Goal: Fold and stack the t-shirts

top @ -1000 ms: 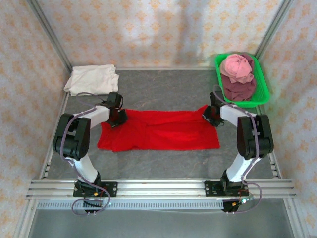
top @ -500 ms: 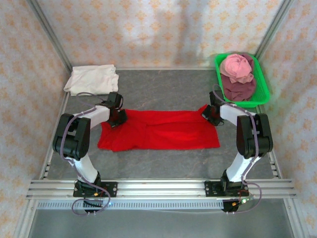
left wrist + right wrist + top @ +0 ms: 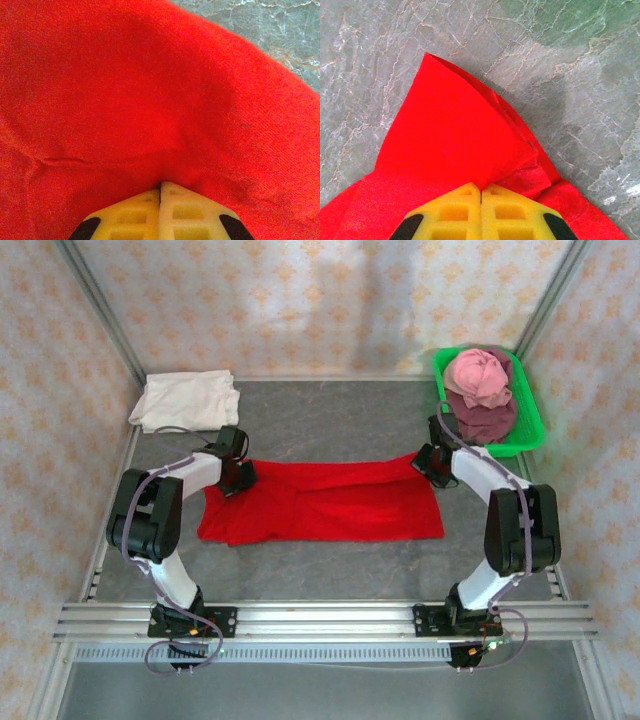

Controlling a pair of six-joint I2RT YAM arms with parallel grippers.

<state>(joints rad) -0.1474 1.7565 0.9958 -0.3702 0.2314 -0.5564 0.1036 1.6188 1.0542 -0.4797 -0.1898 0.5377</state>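
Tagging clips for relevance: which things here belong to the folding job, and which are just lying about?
Job: red t-shirt, pinched by left pincer and right pincer; folded cream-white t-shirt; pink t-shirt; maroon t-shirt.
Lying about: green plastic tray holding those two; grey table.

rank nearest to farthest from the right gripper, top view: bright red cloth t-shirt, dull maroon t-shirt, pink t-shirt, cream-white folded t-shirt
1. bright red t-shirt, held by right gripper
2. dull maroon t-shirt, green plastic tray's near end
3. pink t-shirt, behind it
4. cream-white t-shirt, far left
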